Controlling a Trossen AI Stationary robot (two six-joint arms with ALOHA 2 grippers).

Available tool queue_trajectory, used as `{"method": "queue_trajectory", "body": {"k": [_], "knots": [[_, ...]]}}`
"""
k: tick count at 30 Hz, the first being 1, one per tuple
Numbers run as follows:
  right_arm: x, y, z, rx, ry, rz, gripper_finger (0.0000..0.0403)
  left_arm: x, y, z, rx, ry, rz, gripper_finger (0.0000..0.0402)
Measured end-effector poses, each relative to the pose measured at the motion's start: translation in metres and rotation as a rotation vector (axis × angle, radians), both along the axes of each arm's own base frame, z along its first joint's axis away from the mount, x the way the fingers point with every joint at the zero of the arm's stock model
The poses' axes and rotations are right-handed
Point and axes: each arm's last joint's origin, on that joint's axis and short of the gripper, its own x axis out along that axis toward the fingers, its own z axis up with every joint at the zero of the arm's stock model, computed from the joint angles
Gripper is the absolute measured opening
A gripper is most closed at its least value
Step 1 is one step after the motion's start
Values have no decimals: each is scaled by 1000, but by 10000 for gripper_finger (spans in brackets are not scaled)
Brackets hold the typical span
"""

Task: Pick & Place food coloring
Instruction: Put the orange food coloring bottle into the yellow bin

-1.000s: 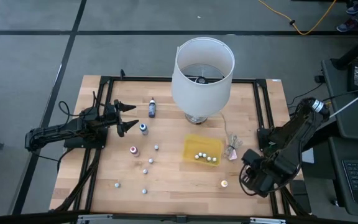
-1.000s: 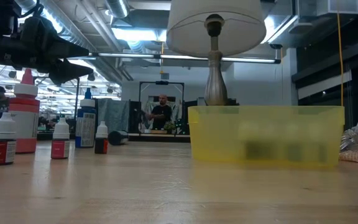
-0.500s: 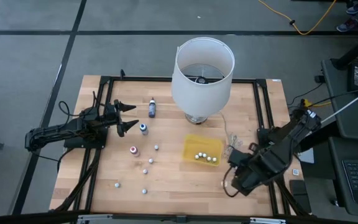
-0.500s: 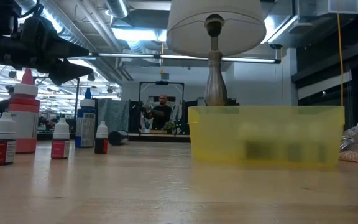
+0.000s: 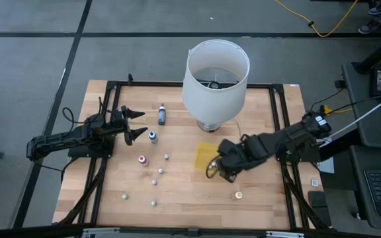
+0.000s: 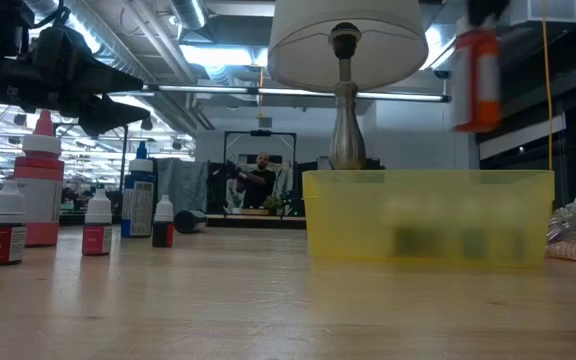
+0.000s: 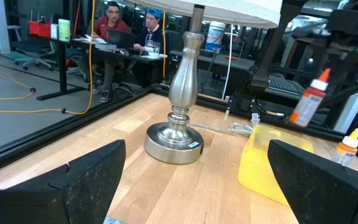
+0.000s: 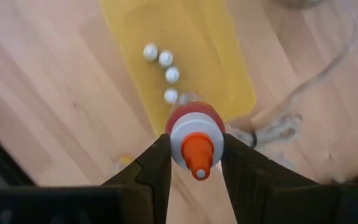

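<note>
My right gripper (image 5: 220,166) hangs over the near side of the flat yellow tray (image 5: 204,153), shut on a food coloring bottle (image 8: 196,142) with an orange nozzle and red shoulder. Small whitish bottles (image 8: 160,59) lie in the tray. My left gripper (image 5: 141,124) waits open at the table's left, beside a blue-topped bottle (image 5: 153,137). A dark bottle (image 5: 161,114) lies on its side; a red-topped one (image 5: 142,160) and several tiny whitish ones (image 5: 161,171) stand on the wood. Another bottle (image 5: 238,196) with a yellowish top stands near the near edge. My right gripper pinches the orange-nozzled bottle between its two fingers (image 8: 157,165), which sit on opposite sides of its red shoulder (image 8: 211,118). The fingers come from above, pointing down. The bottle (image 6: 478,75) is lifted clear above the tray, nozzle up and slightly tilted.
A white-shaded lamp (image 5: 215,73) stands on a metal base (image 7: 174,140) at the far middle, just beyond the tray. A crumpled clear wrapper (image 8: 272,124) lies to the tray's right. Bare wood stretches along the near edge. People sit in the room beyond.
My right gripper, carrying the orange-nozzled bottle, has swung from the near right corner toward the table's left and far side, ending above the tray. The bottle has come into the low view, high above the tray. The bottles on the table have stayed put.
</note>
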Motion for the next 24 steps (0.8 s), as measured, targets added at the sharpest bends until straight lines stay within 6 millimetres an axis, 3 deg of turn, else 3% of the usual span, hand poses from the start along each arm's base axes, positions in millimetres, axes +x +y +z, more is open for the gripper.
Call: {"method": "queue_trajectory", "body": {"k": [8, 24], "knots": [[11, -20, -28, -10, -7, -48, 126, 0, 0, 0, 0, 0, 0, 389], [-7, -28, -79, -9, 13, -108, 126, 0, 0, 0, 0, 0, 0, 389]]}}
